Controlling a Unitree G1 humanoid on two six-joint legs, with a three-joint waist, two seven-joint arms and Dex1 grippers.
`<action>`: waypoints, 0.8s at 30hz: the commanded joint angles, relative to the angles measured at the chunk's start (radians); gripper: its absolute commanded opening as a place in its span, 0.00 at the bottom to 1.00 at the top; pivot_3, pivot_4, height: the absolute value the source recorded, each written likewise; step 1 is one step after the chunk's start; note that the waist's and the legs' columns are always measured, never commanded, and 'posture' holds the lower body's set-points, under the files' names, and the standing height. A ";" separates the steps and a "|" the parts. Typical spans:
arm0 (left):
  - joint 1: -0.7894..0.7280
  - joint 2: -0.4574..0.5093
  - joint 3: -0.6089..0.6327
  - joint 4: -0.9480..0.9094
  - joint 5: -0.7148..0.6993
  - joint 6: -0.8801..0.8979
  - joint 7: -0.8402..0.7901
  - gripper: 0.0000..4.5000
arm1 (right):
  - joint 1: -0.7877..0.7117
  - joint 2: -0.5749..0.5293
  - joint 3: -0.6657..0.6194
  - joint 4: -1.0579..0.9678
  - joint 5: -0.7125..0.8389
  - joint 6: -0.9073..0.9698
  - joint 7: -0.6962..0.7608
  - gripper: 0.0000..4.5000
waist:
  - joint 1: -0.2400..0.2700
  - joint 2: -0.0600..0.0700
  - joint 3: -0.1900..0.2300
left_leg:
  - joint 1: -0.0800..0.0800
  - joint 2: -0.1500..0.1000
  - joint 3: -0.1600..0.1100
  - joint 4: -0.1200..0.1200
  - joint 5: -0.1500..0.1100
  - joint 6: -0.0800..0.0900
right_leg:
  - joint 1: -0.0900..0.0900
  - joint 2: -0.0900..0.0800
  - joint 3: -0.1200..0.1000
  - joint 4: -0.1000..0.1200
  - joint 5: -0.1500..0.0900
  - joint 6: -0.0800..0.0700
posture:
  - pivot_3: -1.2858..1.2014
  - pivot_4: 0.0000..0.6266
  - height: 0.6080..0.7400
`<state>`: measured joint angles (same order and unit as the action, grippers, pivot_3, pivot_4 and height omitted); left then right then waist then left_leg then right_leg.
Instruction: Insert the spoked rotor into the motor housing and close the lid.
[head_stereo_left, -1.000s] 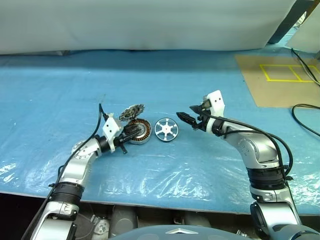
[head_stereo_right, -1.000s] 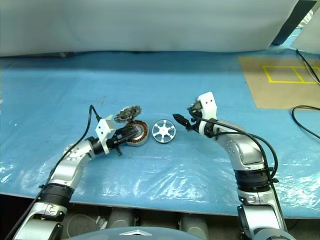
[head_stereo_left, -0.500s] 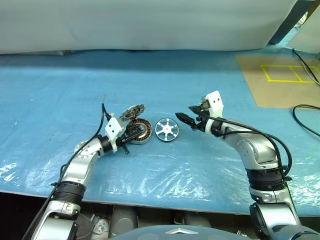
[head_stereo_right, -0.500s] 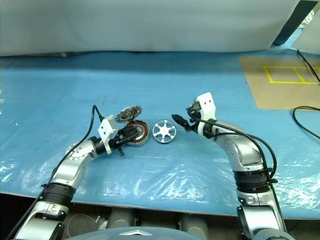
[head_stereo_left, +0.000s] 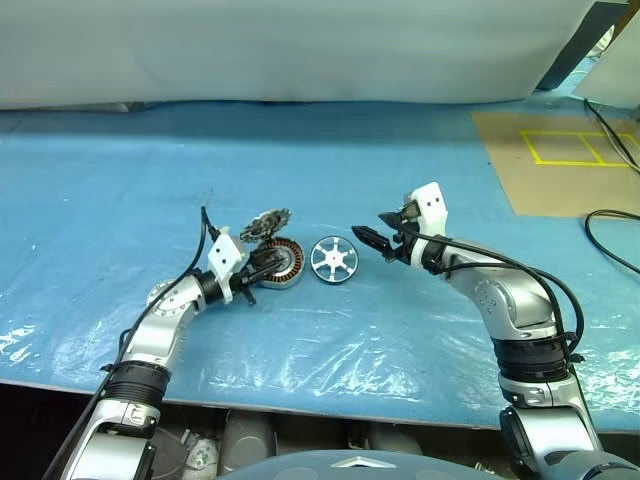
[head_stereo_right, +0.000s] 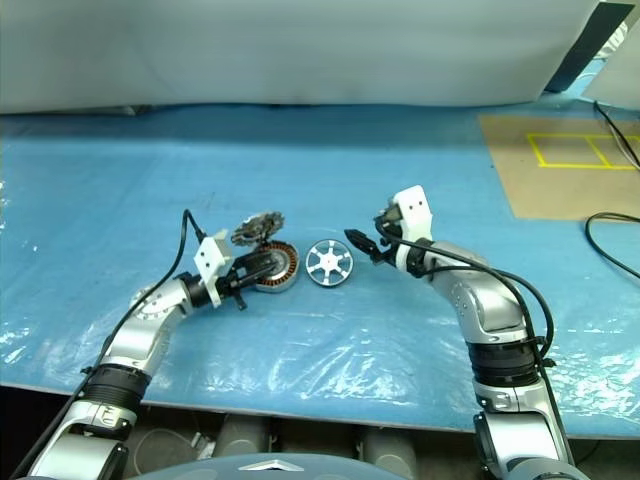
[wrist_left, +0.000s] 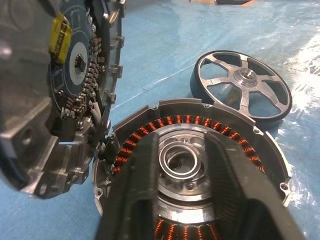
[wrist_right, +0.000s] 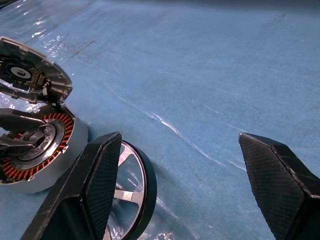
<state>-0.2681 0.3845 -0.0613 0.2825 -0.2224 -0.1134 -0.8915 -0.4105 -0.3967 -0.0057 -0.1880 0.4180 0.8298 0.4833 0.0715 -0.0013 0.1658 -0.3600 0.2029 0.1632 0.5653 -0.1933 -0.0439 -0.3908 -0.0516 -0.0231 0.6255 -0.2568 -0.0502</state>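
The left end effector (head_stereo_left: 262, 268) is seen partly open over the motor housing (head_stereo_left: 283, 262), holding nothing. The right end effector (head_stereo_left: 375, 240) is held wide open and empty beside the spoked rotor (head_stereo_left: 333, 260).

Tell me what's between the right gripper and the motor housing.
The spoked rotor lies flat on the blue sheet between the right gripper and the motor housing, seen in both eye views.

A wrinkled blue plastic sheet (head_stereo_left: 330, 150) is spread over the work surface, with glossy creases near its front edge. A white fabric backdrop (head_stereo_left: 300, 45) is hung behind it. At the far right, a brown cardboard panel (head_stereo_left: 520, 170) marked with yellow taped rectangles (head_stereo_left: 572, 146) is laid on the sheet, and black cables (head_stereo_left: 612, 225) are draped beside it.
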 joint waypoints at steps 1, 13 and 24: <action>0.017 0.008 -0.013 -0.005 0.011 0.018 -0.006 0.60 | -0.003 -0.001 -0.008 -0.029 0.000 -0.015 -0.003 0.87 | 0.000 0.000 0.000 | 0.000 0.000 0.000 0.000 0.000 0.000 | 0.000 0.000 0.000 0.000 0.000 0.000 | 0.52 0.24 1.00; 0.045 0.013 0.056 -0.132 -0.133 0.101 -0.050 0.60 | 0.002 0.004 -0.008 -0.042 0.019 -0.010 0.022 0.87 | -0.003 0.000 0.000 | -0.001 0.000 0.000 -0.002 0.000 0.000 | -0.002 0.000 0.000 -0.001 0.000 0.001 | 0.52 0.24 1.00; 0.101 0.077 0.094 -0.274 -0.196 0.210 -0.048 0.60 | -0.032 -0.005 0.004 -0.002 0.026 -0.029 0.069 0.87 | -0.002 0.000 0.000 | -0.006 0.000 0.000 -0.002 0.000 0.000 | -0.007 0.000 0.000 -0.001 0.001 0.001 | 0.52 0.24 1.00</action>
<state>-0.1722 0.4546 0.0317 0.0224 -0.4296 0.1019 -0.9472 -0.4245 -0.4014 -0.0046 -0.1802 0.4463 0.8227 0.5515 0.0697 -0.0012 0.1659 -0.3665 0.2029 0.1637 0.5637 -0.1933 -0.0439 -0.3976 -0.0513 -0.0235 0.6244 -0.2562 -0.0493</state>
